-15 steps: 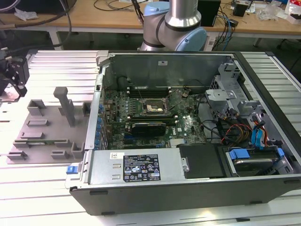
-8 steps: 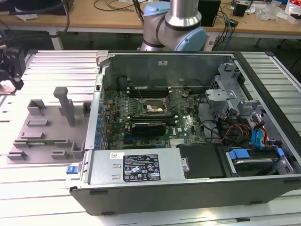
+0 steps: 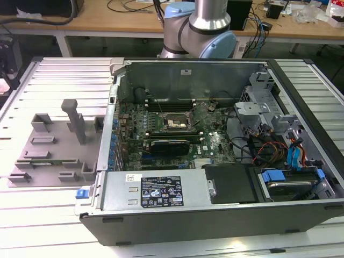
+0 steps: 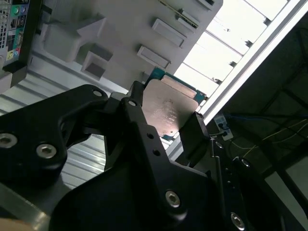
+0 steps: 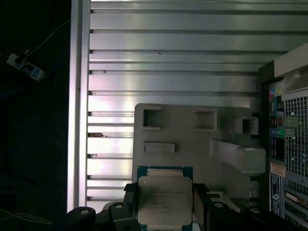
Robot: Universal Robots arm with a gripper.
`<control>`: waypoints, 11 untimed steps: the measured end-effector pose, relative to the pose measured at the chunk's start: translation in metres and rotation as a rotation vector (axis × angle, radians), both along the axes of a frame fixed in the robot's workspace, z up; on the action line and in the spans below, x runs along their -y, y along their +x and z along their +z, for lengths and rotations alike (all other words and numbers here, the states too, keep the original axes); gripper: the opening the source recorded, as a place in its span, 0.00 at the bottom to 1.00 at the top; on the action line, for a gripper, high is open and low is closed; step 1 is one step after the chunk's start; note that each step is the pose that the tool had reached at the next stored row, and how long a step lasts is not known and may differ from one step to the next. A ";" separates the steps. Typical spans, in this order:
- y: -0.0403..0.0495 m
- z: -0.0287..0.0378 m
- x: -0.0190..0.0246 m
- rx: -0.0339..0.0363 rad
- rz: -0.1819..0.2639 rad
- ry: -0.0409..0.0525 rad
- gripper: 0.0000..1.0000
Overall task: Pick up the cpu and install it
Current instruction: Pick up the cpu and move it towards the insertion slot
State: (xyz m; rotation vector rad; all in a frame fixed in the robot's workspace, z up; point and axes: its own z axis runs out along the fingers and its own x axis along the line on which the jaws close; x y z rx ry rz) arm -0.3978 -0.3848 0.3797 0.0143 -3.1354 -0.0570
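While the jaws clamp the cpu [image 5: 164, 199] by two opposite edges, it sits flat between them, silver top showing in both wrist views; gray fixture tray [image 5: 192, 144] just beyond jaws, slatted counter [image 5: 168, 48] further out, computer case [image 5: 288, 144] to one side.

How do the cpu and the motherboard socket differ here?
The cpu has a shiny silver top with a green rim; the socket is dark with a metal frame. The cpu is clamped in the hand; the socket sits on the board inside the case. Both are square.
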 end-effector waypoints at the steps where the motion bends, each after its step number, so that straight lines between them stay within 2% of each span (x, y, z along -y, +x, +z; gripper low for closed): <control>1: 0.0000 0.0048 -0.0003 0.0001 0.000 0.0001 0.55; 2: 0.0000 0.0068 -0.0004 0.0003 0.000 0.0001 0.55; 6: 0.0002 0.0071 -0.0005 0.0000 0.000 0.0000 0.55; 11: 0.0057 0.0070 -0.0004 0.0002 0.000 0.0001 0.55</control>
